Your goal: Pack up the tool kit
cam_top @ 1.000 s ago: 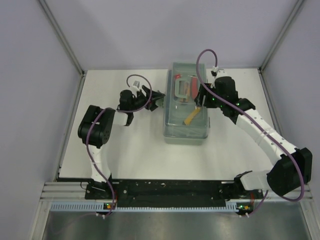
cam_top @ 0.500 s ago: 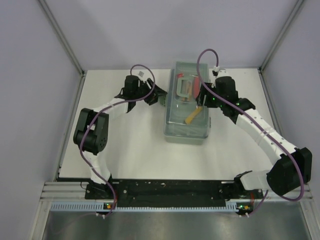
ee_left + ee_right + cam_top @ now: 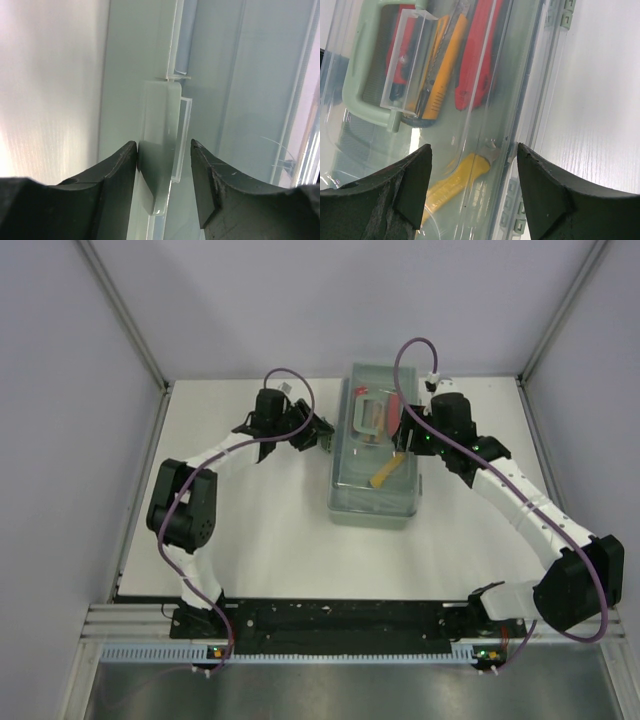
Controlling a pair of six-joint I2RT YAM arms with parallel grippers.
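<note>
The tool kit is a grey-green box lying shut under its translucent lid in the middle of the table. Through the lid I see red-handled pliers, a yellow knife and a yellow-handled tool. My left gripper sits at the box's left side. In the left wrist view the left gripper straddles a pale latch tab: one pad touches it and the other stands apart. My right gripper hovers open over the lid's right edge, and the right wrist view shows that gripper empty.
The white table is boxed in by pale walls and metal posts, with a black rail along the near edge. The lid's green carry handle lies flat. Small clips line the box's right rim.
My left arm has turned its gripper at the box's left side, and its jaws have narrowed around the latch tab. The right arm has stayed put.
</note>
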